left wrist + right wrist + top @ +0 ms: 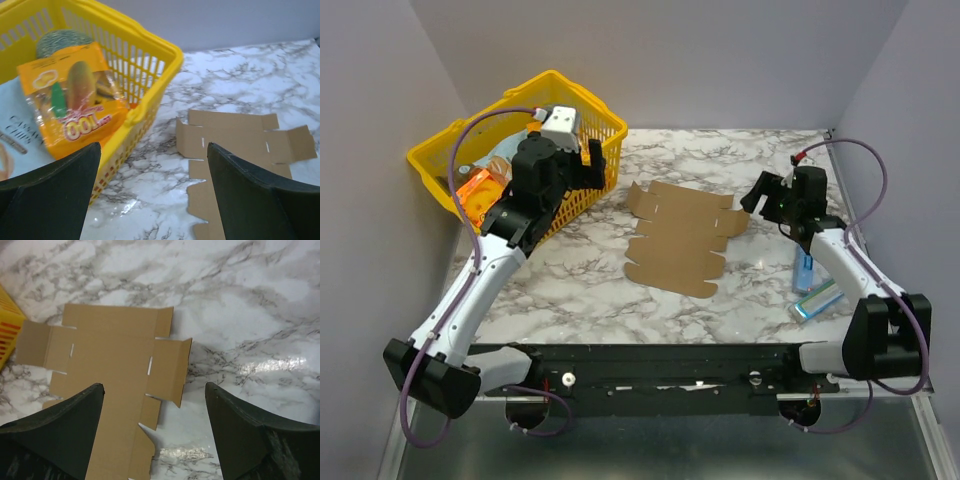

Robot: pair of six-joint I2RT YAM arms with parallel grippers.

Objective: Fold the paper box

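Paper box (678,238) lies flat and unfolded on the marble table (760,150), just beside the yellow basket (432,152). Both sets of jaws are gaping with nothing held. Left gripper (153,145) hangs at the basket's rim, right gripper (154,385) past the sheet's far-from-basket edge. Risks: sheet skates on slick marble when pinched, or left fingers snag the basket. Right wrist shows the slots. Only the top view shows the blue packets (817,299), well apart from the basket.

Open tabletop (740,160) behind and right of the cardboard sheet (680,240), yellow basket (603,113) just beside its left, packets (818,300) far right
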